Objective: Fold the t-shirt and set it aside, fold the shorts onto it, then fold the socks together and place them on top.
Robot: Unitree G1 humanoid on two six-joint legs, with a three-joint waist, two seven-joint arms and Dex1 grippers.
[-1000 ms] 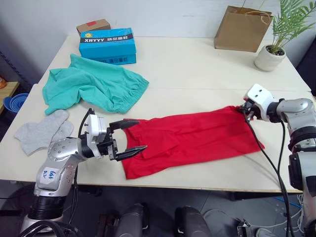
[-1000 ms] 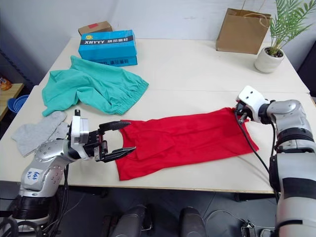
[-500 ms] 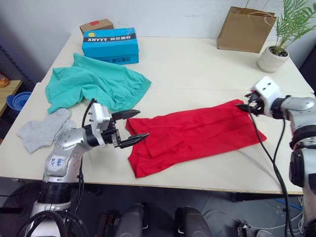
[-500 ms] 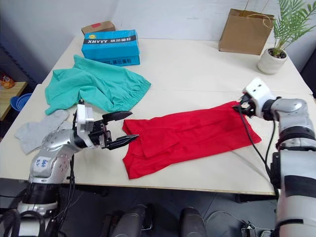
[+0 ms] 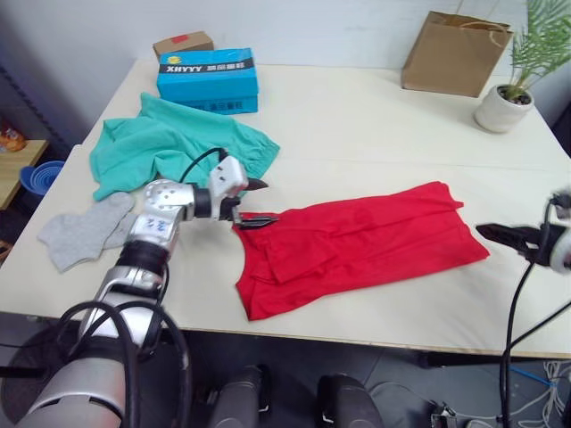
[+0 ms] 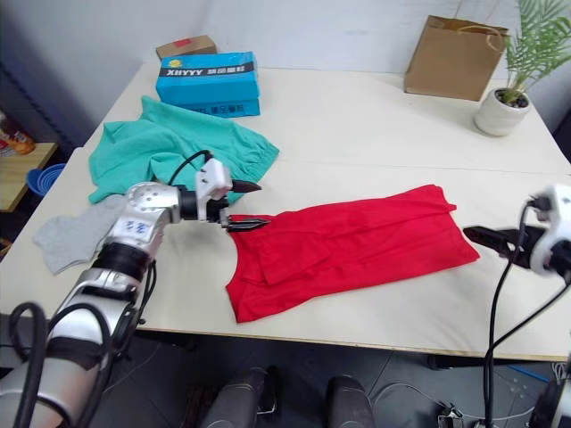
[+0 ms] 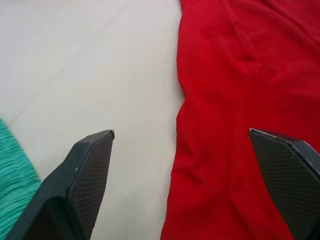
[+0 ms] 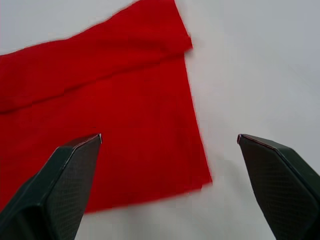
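1. Left eye view: the bright red short-sleeved thin fabric t-shirt (image 5: pixel 357 245) lies partly folded across the near middle of the pale table (image 5: pixel 375 116), its long axis running from the robot's left to its right. The left tool (image 5: pixel 256 204) hovers with fingers spread right at the shirt's left end, at the far corner. The right tool (image 5: pixel 508 237) sits off the shirt's right end, apart from the cloth.
2. Right eye view: the teal-green soft fabric shorts (image 6: pixel 169 147) lie crumpled at the far left, beside a blue cardboard box (image 6: pixel 207 80). The light heather-grey knit socks (image 6: pixel 67 239) lie at the left table edge. Both are unfolded.
3. Left wrist view: the two spread black fingers (image 7: pixel 85 175) straddle the shirt's edge, one over bare table, one over red cloth, pinching nothing.
4. Right wrist view: the right tool's fingers (image 8: pixel 65 172) are spread wide and hold nothing; the shirt's square end lies ahead, between them.
5. Judgement: the left arm is the nearer, so the next fold likely starts there, carrying that end along the long axis toward the right.
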